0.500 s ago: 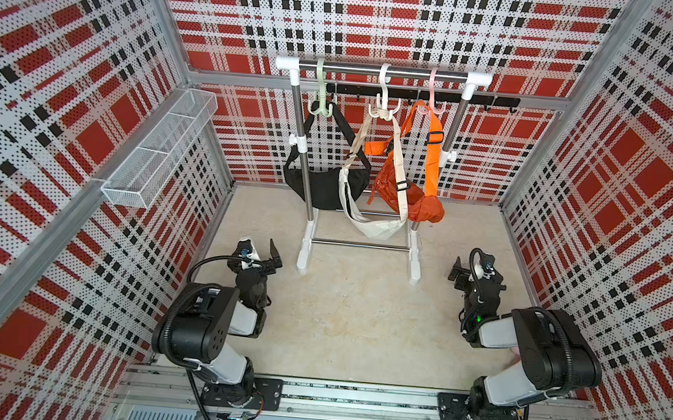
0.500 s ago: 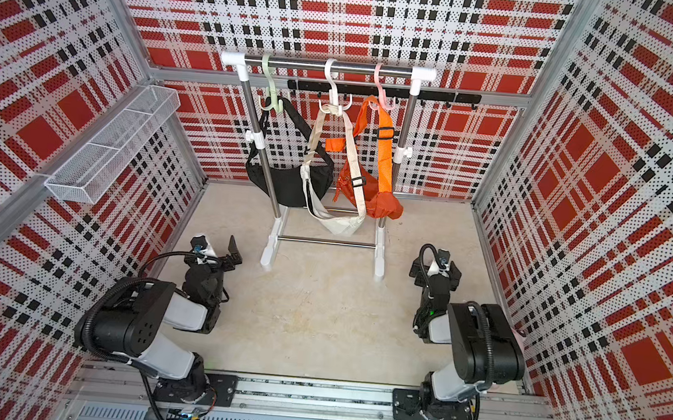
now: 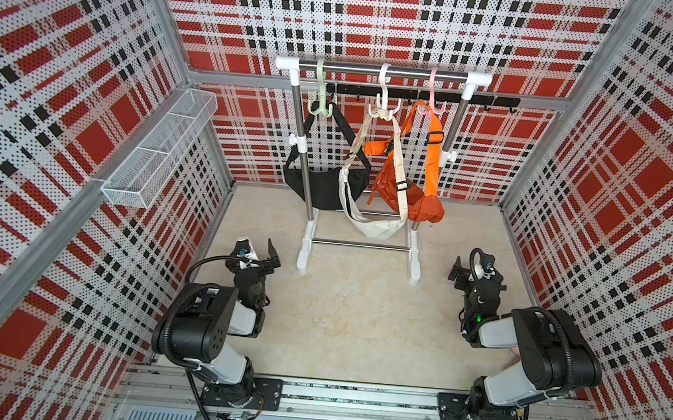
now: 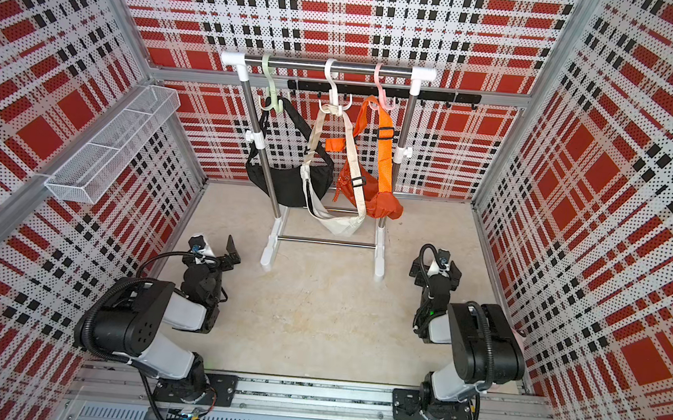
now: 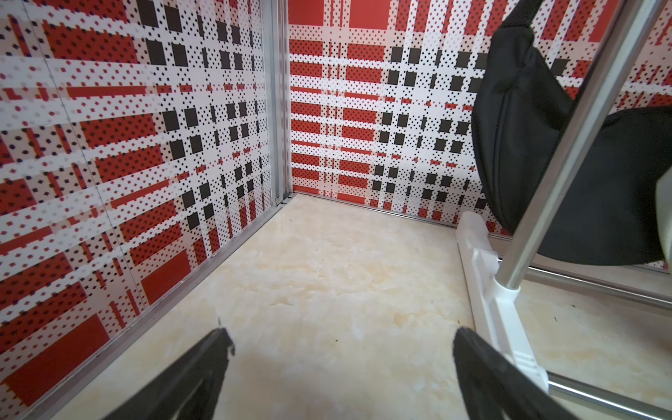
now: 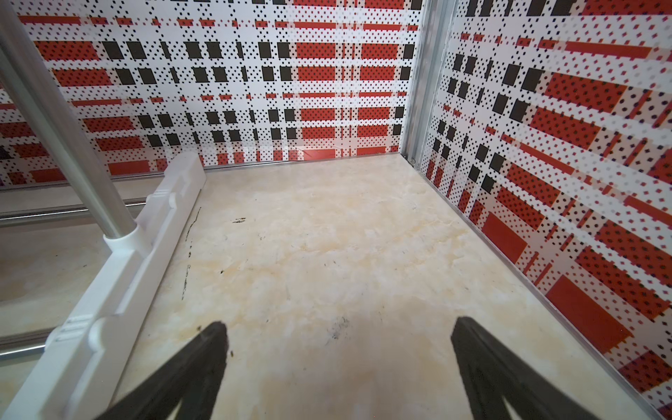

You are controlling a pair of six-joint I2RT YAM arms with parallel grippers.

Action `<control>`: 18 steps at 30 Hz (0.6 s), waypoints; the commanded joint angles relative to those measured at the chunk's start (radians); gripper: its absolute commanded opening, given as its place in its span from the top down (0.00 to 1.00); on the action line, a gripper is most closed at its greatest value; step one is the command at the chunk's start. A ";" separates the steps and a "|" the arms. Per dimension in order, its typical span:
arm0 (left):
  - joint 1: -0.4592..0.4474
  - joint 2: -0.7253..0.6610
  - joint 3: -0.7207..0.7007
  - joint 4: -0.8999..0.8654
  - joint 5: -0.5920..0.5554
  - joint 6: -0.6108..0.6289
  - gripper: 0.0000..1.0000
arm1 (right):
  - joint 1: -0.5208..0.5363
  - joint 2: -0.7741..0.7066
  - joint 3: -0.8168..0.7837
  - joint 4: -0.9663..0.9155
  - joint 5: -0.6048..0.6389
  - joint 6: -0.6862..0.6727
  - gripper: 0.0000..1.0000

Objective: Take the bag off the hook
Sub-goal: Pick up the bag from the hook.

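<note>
Left hand [image 3: 258, 254] sits low over the bench [image 3: 349, 324] with its fingers spread wide and nothing between them, and my right hand [image 3: 474, 271] is the same, wide and empty (both wrist views show only bare bench between the fingertips). Three bags hang on the rack [image 3: 380, 70], beyond and above both hands and well apart from them. The black bag [image 3: 324, 189] is on the green hook [image 3: 318, 101], nearest my left hand. The cream bag [image 3: 379, 229] is on the white hook [image 3: 382, 98] in the middle, and the orange bag [image 3: 424, 210] is on the pink hook [image 3: 432, 90], toward my right hand. From the left wrist I see the black bag partly behind the rack's post. Against the frame from half a second ago, neither arm nor any bag has shifted.
</note>
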 commanded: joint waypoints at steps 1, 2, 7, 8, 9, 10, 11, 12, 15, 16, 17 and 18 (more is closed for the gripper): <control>0.010 0.007 0.014 0.029 0.014 0.001 0.02 | 0.004 0.014 0.016 0.026 0.008 -0.018 0.00; 0.009 0.007 0.013 0.029 0.014 0.000 0.02 | 0.002 0.013 0.017 0.024 0.001 -0.015 0.00; 0.005 -0.078 -0.039 0.058 0.035 0.014 0.03 | 0.005 -0.112 -0.039 0.026 0.012 -0.025 0.00; 0.000 -0.114 -0.055 0.057 0.013 0.011 0.03 | 0.012 -0.164 -0.050 0.004 0.038 -0.026 0.00; -0.005 -0.146 -0.064 0.046 -0.011 0.011 0.04 | 0.018 -0.217 -0.053 -0.037 0.061 -0.024 0.00; -0.012 -0.186 -0.070 0.025 -0.037 0.014 0.04 | 0.018 -0.284 -0.044 -0.117 0.066 -0.008 0.00; -0.027 -0.231 -0.068 -0.013 -0.060 0.023 0.04 | 0.018 -0.337 -0.016 -0.221 0.053 0.016 0.00; -0.044 -0.268 -0.063 -0.046 -0.086 0.034 0.04 | 0.018 -0.387 0.022 -0.345 0.022 0.032 0.00; -0.076 -0.374 -0.029 -0.148 -0.101 0.005 0.04 | 0.028 -0.426 0.133 -0.589 -0.041 0.070 0.04; -0.082 -0.399 -0.012 -0.177 -0.091 -0.015 0.04 | 0.038 -0.432 0.169 -0.658 -0.044 0.082 0.05; -0.086 -0.416 0.005 -0.200 -0.081 -0.037 0.05 | 0.047 -0.436 0.206 -0.714 -0.048 0.089 0.05; -0.088 -0.434 0.030 -0.237 -0.064 -0.062 0.05 | 0.060 -0.439 0.244 -0.775 -0.050 0.097 0.06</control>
